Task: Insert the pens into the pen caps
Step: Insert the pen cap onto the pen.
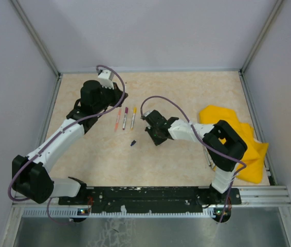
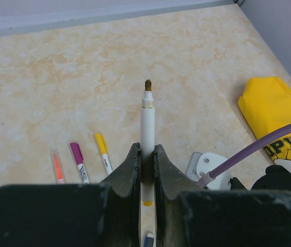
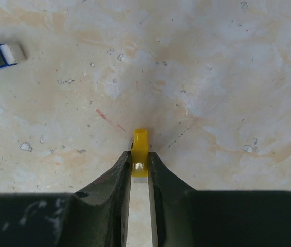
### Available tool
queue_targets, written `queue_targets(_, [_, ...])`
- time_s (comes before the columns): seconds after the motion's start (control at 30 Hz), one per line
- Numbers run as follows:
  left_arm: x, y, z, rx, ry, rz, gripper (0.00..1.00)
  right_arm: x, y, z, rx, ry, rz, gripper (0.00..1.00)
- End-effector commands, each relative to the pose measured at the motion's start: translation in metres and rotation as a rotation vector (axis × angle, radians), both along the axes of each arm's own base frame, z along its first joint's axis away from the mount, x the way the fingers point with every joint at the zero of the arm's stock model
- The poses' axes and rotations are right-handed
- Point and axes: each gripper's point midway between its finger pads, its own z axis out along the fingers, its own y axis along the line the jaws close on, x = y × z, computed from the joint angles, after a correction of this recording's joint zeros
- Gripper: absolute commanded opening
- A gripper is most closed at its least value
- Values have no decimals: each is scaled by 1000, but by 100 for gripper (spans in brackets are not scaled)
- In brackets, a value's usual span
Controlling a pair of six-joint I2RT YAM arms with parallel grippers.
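Pinching an uncapped white pen, left claw; right claw clamped on yellow cap, wrist views only.

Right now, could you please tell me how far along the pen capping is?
Seemingly done: the purple-capped pen, yellow-capped pen and orange-pink pen lie in a row. In hand: the left tool grips an uncapped white pen, and the right tool pinches a yellow cap. Left: joining those two. The dark blue eraser lies loose on the table.
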Motion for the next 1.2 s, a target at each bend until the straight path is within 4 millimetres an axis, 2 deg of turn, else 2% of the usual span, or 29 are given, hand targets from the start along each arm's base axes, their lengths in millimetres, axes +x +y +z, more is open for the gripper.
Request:
queue_targets(0.0, [3,-3,18,-21,-36,-11,0,8,14,12,25,-33,44,15])
queue_targets(0.13, [3,-1,19,-14,-46,-4,0,5,17,21,54,-54,110,12])
queue_targets(0.33, [3,5,23,-7,-69,23,0,-25,33,43,136,-90,425,12])
queue_targets(0.47, [2,6,24,-8,-76,26,0,-41,33,40,78,-97,610,12])
queue_targets(0.57, [2,6,24,-8,-77,23,0,-49,30,34,28,-68,681,14])
queue_targets(0.6, [2,6,24,-9,-78,23,0,-53,27,23,0,-33,697,14])
queue_targets(0.67, [2,5,24,-11,-80,19,0,-58,25,13,-35,-1,722,14])
queue_targets(0.73, [1,5,24,-9,-79,19,0,-62,26,7,-52,10,735,15])
queue_targets(0.8, [1,5,23,-8,-79,20,0,-64,29,6,-51,9,742,20])
queue_targets(0.87, [2,6,24,-9,-80,21,0,-65,33,8,-40,-1,745,26])
queue_targets(1.1, [2,3,22,-11,-76,11,0,-63,40,28,17,-57,702,36])
queue_targets(1.17, [2,3,22,-11,-76,11,0,-61,42,45,57,-102,672,38])
